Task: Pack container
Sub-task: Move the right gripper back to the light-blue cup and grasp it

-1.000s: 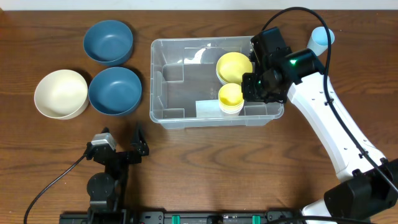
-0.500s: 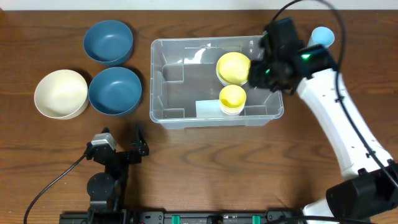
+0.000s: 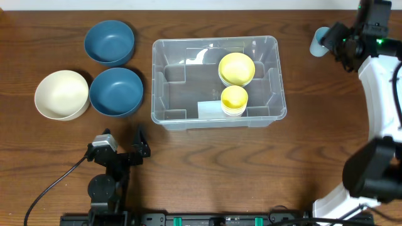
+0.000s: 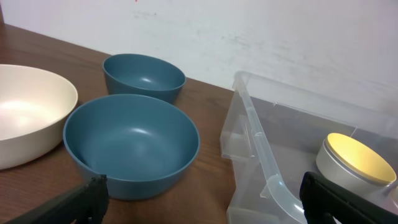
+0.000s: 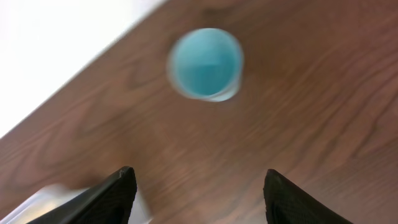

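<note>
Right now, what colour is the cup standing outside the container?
Light blue; the cup shows best in the right wrist view.

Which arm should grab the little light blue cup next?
Right. The right gripper hovers open beside the light blue cup. The left gripper sits far off, beyond the container.

A light blue cup (image 5: pixel 205 63) stood upright on the brown wooden table (image 5: pixel 298 112), its open mouth facing the camera and its outline blurred. It stood near the table's edge, with white beyond. The right gripper (image 5: pixel 198 193) hung with its dark fingers (image 5: pixel 115 194) spread apart and only bare wood between them. A pale shape (image 5: pixel 37 202) too blurred to identify lay at the lower left.
</note>
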Tool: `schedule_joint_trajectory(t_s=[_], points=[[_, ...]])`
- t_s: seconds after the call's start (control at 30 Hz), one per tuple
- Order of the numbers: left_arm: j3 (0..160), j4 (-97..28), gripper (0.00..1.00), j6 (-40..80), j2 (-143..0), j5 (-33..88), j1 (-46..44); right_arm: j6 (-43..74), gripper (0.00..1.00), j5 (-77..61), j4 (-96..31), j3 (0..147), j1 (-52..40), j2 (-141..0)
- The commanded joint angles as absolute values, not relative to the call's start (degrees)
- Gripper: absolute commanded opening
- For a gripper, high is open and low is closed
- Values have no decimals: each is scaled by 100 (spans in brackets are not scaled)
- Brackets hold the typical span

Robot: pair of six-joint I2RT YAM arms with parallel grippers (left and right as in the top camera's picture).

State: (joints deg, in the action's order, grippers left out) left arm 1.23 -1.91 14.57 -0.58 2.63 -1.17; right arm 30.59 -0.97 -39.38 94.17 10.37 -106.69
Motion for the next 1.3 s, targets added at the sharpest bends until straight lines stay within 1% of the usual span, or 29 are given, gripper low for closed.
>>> schedule_joint_trajectory(t_s=[0.0,0.17,0.3,0.63,0.9,1.0,1.03,1.1,1.2,1.27], points=[[23,-401,98,1365,-23,196,-104,3194,66,-132,-3763,9494,1260,-11207],[23,-401,98,1367,-23,196,-104,3162,63,-458,-3347,9520,1457,-11730],[23,-401,98,1367,-23,196,-104,2963,63,-692,-3098,9677,1479,-11920],[23,-401,98,1367,-23,196,-104,2860,63,-220,-2661,9826,1472,-12068],[23,-401,98,1367,-23,196,-104,2862,59,-130,-2390,9826,1474,-12508],[23,-401,98,1367,-23,196,-104,2864,57,-78,-2309,9826,1472,-12682],[23,-401,98,1367,-23,196,-104,2864,54,-40,-2292,9826,1472,-12750],[23,-401,98,1367,-23,196,-104,2864,47,-21,-2285,9826,1472,-12860],[23,-401,98,1367,-23,196,-104,2867,41,-3,-2290,9826,1474,-12958],[23,-401,98,1367,-23,196,-104,2867,32,-3,-2318,9826,1472,-12978]])
